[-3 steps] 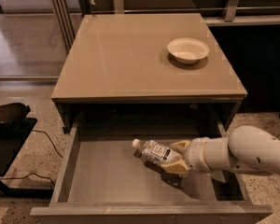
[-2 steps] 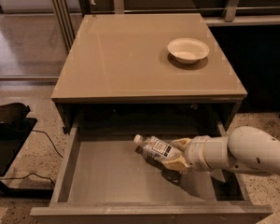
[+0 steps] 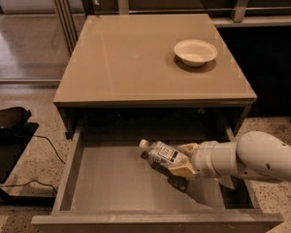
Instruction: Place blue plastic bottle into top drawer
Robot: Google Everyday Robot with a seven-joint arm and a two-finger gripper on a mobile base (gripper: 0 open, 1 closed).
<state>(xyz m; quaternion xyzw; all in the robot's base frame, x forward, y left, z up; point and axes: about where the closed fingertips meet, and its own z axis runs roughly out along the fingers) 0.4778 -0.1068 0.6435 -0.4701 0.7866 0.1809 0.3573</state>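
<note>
1. I see soft light from above; the cabinet top [image 3: 131,57] shines a little.
2. The drawer [image 3: 111,178] is dark at the back.
3. The gripper [image 3: 178,162], holding the bottle [image 3: 161,153] in the drawer, drops a dark shadow under it.

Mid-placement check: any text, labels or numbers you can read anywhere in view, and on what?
Label on the blue plastic bottle: dark print, too blurred to read.
The tool, gripping the bottle over the top drawer: no markings visible.
White bowl and cabinet top: no text.
</note>
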